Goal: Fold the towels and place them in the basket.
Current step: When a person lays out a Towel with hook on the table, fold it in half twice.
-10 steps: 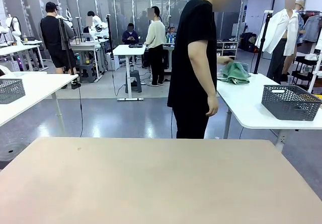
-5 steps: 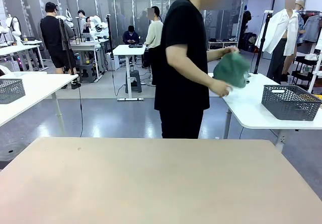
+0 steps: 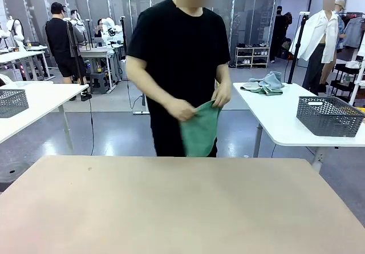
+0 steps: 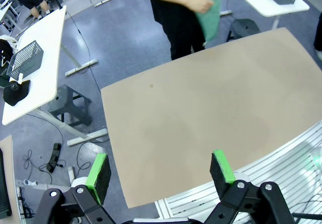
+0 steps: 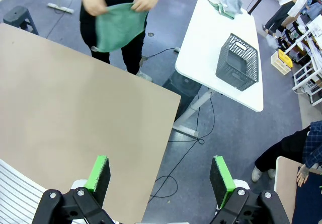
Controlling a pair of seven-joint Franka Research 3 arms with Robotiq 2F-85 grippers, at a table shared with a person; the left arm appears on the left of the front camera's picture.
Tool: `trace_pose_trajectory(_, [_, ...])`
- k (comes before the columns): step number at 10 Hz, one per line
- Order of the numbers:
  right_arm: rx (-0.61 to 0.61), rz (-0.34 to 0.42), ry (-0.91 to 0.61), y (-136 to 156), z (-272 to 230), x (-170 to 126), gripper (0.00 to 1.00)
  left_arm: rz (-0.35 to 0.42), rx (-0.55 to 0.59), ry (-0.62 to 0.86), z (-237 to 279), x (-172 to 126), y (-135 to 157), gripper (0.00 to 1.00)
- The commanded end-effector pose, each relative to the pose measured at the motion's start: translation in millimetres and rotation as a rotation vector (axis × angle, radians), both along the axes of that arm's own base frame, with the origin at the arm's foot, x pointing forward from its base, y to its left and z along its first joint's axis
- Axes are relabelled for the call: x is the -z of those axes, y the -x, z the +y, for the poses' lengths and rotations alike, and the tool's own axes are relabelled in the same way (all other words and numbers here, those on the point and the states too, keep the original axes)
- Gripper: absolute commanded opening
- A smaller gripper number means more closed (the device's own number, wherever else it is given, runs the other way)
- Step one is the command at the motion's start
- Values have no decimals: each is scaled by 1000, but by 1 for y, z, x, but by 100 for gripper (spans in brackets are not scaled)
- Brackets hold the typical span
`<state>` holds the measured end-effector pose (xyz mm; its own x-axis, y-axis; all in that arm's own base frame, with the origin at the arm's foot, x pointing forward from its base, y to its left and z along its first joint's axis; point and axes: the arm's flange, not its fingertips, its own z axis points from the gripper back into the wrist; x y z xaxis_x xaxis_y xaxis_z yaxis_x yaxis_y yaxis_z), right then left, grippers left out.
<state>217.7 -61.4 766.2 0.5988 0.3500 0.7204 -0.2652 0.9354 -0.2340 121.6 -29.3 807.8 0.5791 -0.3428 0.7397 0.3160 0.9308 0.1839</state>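
The person holds a mint-green towel [image 3: 199, 129] just beyond the far edge of the counter [image 3: 182, 208]. Both my jaws stand spread, empty. It looks soft, light and floppy; I'd pinch it at a corner.

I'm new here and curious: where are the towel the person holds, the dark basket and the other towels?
held towel [image 3: 199, 133]: front view, middle of the hanging cloth.
dark basket [image 3: 328, 121]: front view, near mesh wall.
other towels [image 3: 263, 84]: front view, middle of the pile.
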Motion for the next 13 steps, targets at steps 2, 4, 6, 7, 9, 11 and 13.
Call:
trace_pose_trajectory(2, [1, 0, -1, -3, 0, -2, 100, -10, 2, -2, 1, -1, 5, 100])
trace_pose_trajectory(4, [1, 0, -1, -3, 0, -2, 100, -10, 2, -2, 1, -1, 5, 100])
trace_pose_trajectory(6, [1, 0, -1, -3, 0, -2, 100, -10, 2, -2, 1, -1, 5, 100])
trace_pose_trajectory(7, [1, 0, -1, -3, 0, -2, 100, -10, 2, -2, 1, -1, 5, 100])
trace_pose_trajectory(9, [1, 0, -1, -3, 0, -2, 100, -10, 2, -2, 1, -1, 5, 100])
trace_pose_trajectory(11, [1, 0, -1, -3, 0, -2, 100, -10, 2, -2, 1, -1, 5, 100])
trace_pose_trajectory(13, [1, 0, -1, -3, 0, -2, 100, -10, 2, -2, 1, -1, 5, 100])
